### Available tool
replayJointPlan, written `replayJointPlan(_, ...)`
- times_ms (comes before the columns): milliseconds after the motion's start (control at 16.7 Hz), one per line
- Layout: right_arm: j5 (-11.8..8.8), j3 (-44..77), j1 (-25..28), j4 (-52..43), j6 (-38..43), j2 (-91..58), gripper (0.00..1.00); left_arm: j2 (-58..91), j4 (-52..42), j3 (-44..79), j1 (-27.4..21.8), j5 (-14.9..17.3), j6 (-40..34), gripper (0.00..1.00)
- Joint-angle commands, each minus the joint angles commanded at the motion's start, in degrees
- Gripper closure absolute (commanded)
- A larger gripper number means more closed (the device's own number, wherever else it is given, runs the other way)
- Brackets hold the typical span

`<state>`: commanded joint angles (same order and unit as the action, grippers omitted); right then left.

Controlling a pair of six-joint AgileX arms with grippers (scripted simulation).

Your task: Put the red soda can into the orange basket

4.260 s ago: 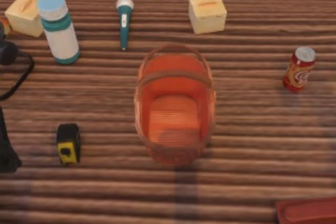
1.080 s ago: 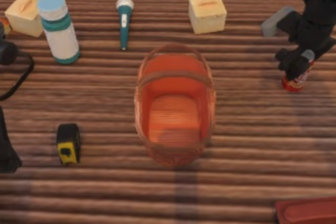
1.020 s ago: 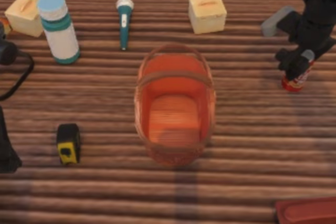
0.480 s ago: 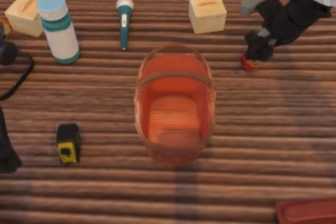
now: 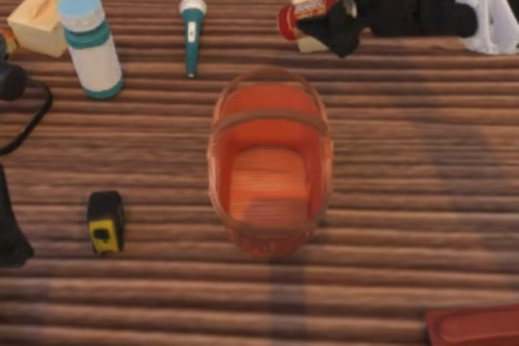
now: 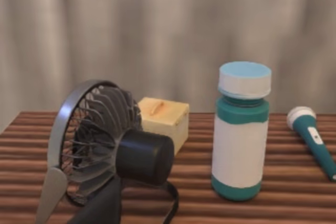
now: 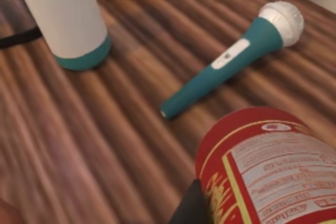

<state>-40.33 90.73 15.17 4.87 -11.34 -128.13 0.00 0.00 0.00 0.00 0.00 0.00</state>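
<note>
The red soda can [image 5: 302, 18] hangs tipped on its side above the table's far edge, just beyond the orange basket [image 5: 324, 160]. My right gripper [image 5: 326, 27] is shut on it, reaching in from the right. In the right wrist view the red soda can [image 7: 273, 166] fills the near corner, with a dark finger [image 7: 189, 208] against its side. The basket stands at the table's middle with its arched handle [image 5: 272, 115] across it and nothing inside. My left arm [image 5: 10, 232] stays parked at the left edge.
A white bottle with teal bands [image 5: 92, 44], a teal microphone [image 5: 192, 34] and a yellow box [image 5: 39, 22] stand at the far left. Another yellow box [image 5: 306, 44] sits under the can. A tape measure [image 5: 105, 223], a black fan [image 6: 105, 150] and a dark-red tray [image 5: 474, 326] lie around.
My right gripper closed on the can at the right side, lifted it, and carried it left toward the far edge. The can has tipped from upright to sideways.
</note>
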Motion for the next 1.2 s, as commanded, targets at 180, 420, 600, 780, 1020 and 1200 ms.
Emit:
replayJointPlan(180, -9.2, -6.9, 1.5, 17.2, 5.4, 3.6, 1.0, 0.0, 0.0, 0.0, 0.0, 0.0, 0.0, 0.0)
replayJointPlan(420, -18.7, -14.0, 3.1, 33.6, 10.8, 8.1, 1.0, 0.0, 0.0, 0.0, 0.0, 0.0, 0.0, 0.0)
replayJointPlan(600, -22.7, -16.8, 3.8, 39.7, 12.9, 10.3, 1.0, 0.0, 0.0, 0.0, 0.0, 0.0, 0.0, 0.0)
replayJointPlan(780, -23.4, -17.3, 3.9, 40.8, 13.2, 10.8, 1.0, 0.0, 0.0, 0.0, 0.0, 0.0, 0.0, 0.0)
replayJointPlan(1020, -23.4, -17.1, 3.6, 40.8, 13.3, 10.4, 1.0, 0.0, 0.0, 0.0, 0.0, 0.0, 0.0, 0.0)
replayJointPlan(1200, -23.4, -18.1, 3.7, 44.9, 13.2, 6.9, 1.0, 0.0, 0.0, 0.0, 0.0, 0.0, 0.0, 0.0)
